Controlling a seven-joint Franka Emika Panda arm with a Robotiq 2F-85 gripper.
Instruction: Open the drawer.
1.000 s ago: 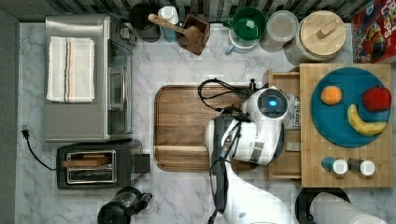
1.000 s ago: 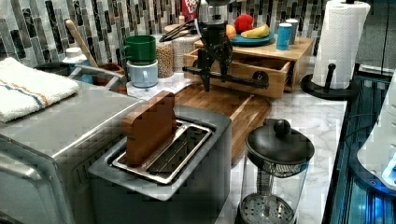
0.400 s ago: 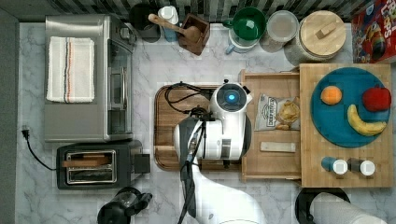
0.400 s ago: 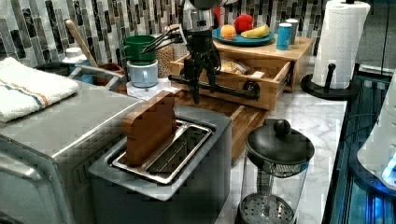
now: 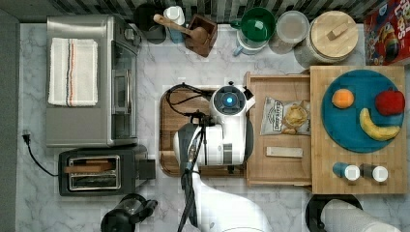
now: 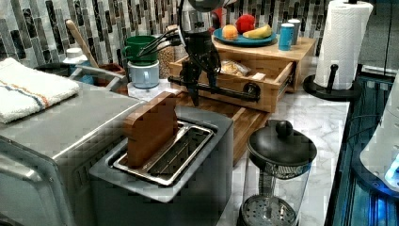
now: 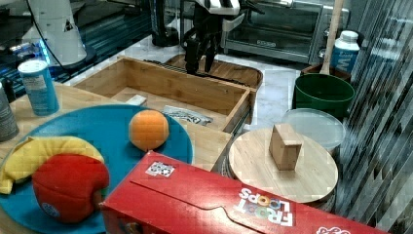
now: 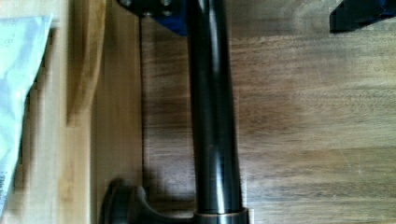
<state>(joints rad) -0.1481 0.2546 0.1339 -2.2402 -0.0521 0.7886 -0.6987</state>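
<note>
Farther out now, the drawer (image 5: 278, 92) shows its contents, jaws open astride its handle (image 6: 221, 89).

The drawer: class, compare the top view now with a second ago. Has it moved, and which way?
Yes. The drawer has slid out toward the top view's left, away from the fixed wooden stand under the blue plate, exposing a chip bag.

Chip bag (image 5: 285, 116) in drawer (image 5: 278, 166)
</note>
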